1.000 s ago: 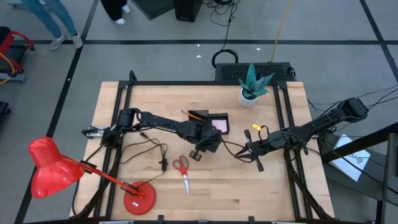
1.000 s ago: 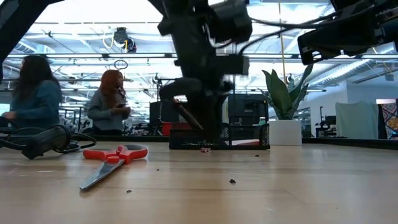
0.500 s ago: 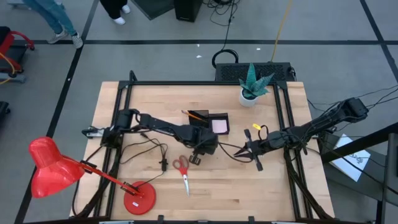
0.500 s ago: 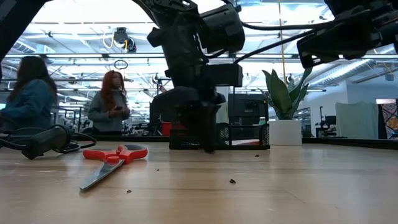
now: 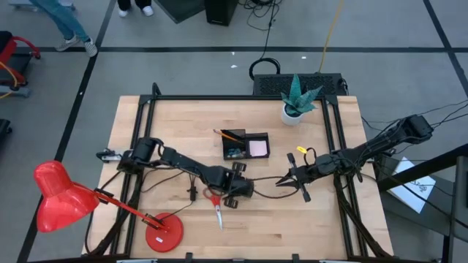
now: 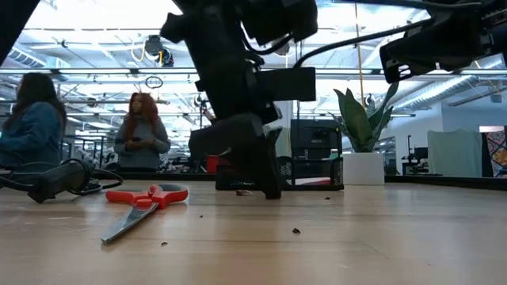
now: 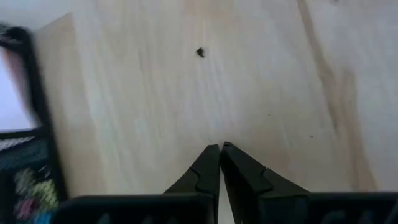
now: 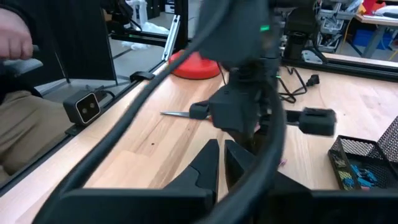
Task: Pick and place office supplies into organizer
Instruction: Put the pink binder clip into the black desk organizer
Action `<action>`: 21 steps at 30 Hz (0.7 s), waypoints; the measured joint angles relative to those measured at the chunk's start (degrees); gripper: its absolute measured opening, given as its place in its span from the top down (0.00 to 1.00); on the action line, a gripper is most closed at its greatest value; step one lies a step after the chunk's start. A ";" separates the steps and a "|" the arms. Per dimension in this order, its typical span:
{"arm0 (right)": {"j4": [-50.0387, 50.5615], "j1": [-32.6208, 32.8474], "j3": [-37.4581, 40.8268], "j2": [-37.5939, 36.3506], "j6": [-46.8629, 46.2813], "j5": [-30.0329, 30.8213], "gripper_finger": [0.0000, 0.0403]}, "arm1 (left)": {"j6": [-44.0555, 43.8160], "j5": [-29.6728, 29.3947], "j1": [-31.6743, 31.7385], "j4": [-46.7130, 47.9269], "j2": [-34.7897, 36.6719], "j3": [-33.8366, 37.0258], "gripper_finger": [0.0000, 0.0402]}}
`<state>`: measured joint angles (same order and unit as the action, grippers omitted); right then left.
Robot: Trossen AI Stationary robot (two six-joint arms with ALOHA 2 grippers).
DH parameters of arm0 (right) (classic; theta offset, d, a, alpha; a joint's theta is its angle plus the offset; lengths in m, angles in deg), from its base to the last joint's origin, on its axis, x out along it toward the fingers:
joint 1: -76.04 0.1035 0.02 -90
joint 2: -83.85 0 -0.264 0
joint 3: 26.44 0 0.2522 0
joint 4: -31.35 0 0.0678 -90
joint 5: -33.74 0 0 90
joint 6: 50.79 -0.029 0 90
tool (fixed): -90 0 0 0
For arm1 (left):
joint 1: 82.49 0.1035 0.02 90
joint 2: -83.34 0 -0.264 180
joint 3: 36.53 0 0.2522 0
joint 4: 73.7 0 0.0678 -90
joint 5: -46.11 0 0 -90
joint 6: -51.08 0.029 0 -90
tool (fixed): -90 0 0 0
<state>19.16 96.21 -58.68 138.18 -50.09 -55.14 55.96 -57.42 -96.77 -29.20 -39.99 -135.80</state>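
High view shows the left gripper [image 5: 228, 201], fingers nearly together and holding nothing, beside the red-handled scissors [image 5: 215, 200] toward the tabletop's front edge; the next move, I judge, needs it opened over them, with the organizer [image 5: 245, 145] behind and the right gripper [image 5: 282, 181] waiting shut.

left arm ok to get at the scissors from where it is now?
Probably yes. The left tool hangs shut just beside the scissors, bare table around them, nothing between; it must open first.

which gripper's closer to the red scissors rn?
Left. The left gripper hovers just beside the scissors handles; the right gripper waits farther off, toward the table's right side.
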 joint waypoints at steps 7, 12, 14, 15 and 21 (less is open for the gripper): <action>-0.57 0.00 0.00 -0.02 -0.01 0.23 0.96 | -6.13 -5.39 -0.12 1.71 1.47 -2.10 0.92; -0.41 -0.05 0.00 0.00 -0.19 0.34 0.96 | -5.42 -3.99 1.69 5.56 1.57 -2.07 0.92; -0.36 -0.06 -0.02 0.00 -0.59 0.37 0.96 | -4.98 -1.71 2.70 7.80 1.78 -2.17 0.92; -0.24 -0.08 -0.02 0.02 -0.77 0.47 0.96 | -4.17 -1.29 3.16 9.42 2.23 -2.15 0.92; 0.01 -0.13 -0.07 0.02 -1.09 0.65 0.96 | 5.23 3.52 4.34 12.41 5.32 -2.15 0.92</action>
<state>19.17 96.07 -58.76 138.20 -51.18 -54.50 61.19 -53.90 -92.43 -16.78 -34.67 -137.95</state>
